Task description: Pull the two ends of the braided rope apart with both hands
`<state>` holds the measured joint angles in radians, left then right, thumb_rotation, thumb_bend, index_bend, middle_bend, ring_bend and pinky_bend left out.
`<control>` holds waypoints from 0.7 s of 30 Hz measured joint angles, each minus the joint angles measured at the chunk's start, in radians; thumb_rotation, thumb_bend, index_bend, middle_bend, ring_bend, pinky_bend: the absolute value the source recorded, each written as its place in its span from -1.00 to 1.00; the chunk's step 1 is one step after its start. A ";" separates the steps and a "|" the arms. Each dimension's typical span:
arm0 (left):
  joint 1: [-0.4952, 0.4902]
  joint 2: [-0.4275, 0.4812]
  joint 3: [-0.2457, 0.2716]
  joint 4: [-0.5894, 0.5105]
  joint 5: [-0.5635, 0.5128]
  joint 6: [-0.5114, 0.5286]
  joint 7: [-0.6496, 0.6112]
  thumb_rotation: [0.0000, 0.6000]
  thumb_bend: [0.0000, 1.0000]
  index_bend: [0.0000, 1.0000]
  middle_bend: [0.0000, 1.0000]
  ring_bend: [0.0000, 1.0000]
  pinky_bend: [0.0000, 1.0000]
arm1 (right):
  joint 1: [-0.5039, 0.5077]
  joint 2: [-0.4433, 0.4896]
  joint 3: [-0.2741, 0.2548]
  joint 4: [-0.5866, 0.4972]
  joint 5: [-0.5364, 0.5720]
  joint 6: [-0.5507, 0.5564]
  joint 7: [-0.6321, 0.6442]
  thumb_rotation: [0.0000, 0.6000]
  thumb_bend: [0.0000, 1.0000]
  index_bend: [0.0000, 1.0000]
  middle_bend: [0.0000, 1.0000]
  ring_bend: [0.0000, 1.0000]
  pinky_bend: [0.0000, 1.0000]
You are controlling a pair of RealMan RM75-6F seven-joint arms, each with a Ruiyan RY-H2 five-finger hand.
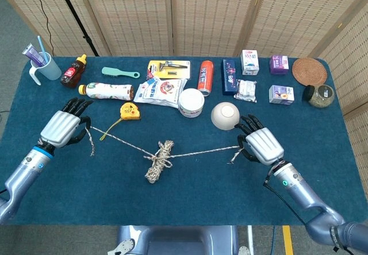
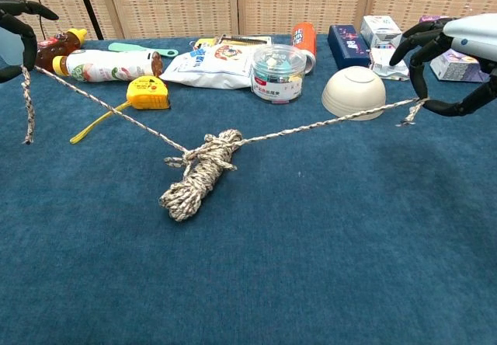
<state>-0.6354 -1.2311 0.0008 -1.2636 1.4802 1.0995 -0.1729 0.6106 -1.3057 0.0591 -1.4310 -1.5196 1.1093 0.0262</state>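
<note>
The braided rope (image 1: 159, 158) runs in a shallow V across the blue table, its bundled coil (image 2: 199, 174) lying in the middle. My left hand (image 1: 61, 128) holds the left end at the far left, a short tail dangling below its fingers (image 2: 22, 28). My right hand (image 1: 263, 145) grips the right end beside the white bowl (image 1: 225, 116); a frayed tip (image 2: 407, 113) hangs under it. Both strands stretch nearly taut from the coil up to the hands.
A yellow tape measure (image 1: 129, 111) lies under the left strand. Behind stand a clear lidded tub (image 2: 277, 71), snack bag (image 1: 161, 88), lying bottle (image 1: 106, 91), red can (image 1: 205, 74), boxes (image 1: 282, 94), and a cup with toothbrush (image 1: 46, 66).
</note>
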 measured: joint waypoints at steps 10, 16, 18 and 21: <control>0.024 0.022 -0.018 0.048 -0.029 -0.002 -0.020 1.00 -0.10 0.27 -0.83 -1.00 -1.00 | -0.019 0.035 0.005 0.013 0.016 0.007 0.007 1.00 -0.07 0.30 -0.57 -0.97 -1.00; 0.036 0.028 -0.031 0.092 -0.056 -0.015 -0.032 1.00 -0.09 0.27 -0.83 -1.00 -1.00 | -0.036 0.052 0.006 0.035 0.034 0.009 0.019 1.00 -0.07 0.30 -0.57 -0.97 -1.00; 0.040 0.028 -0.035 0.111 -0.066 -0.025 -0.038 1.00 -0.09 0.27 -0.83 -1.00 -1.00 | -0.042 0.059 0.007 0.044 0.036 0.011 0.025 1.00 -0.07 0.30 -0.57 -0.97 -1.00; 0.046 0.026 -0.042 0.135 -0.081 -0.036 -0.044 1.00 -0.09 0.27 -0.83 -1.00 -1.00 | -0.049 0.068 0.007 0.054 0.041 0.013 0.032 1.00 -0.07 0.30 -0.56 -0.97 -1.00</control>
<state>-0.5891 -1.2050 -0.0408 -1.1287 1.3996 1.0632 -0.2169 0.5614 -1.2379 0.0665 -1.3773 -1.4790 1.1226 0.0581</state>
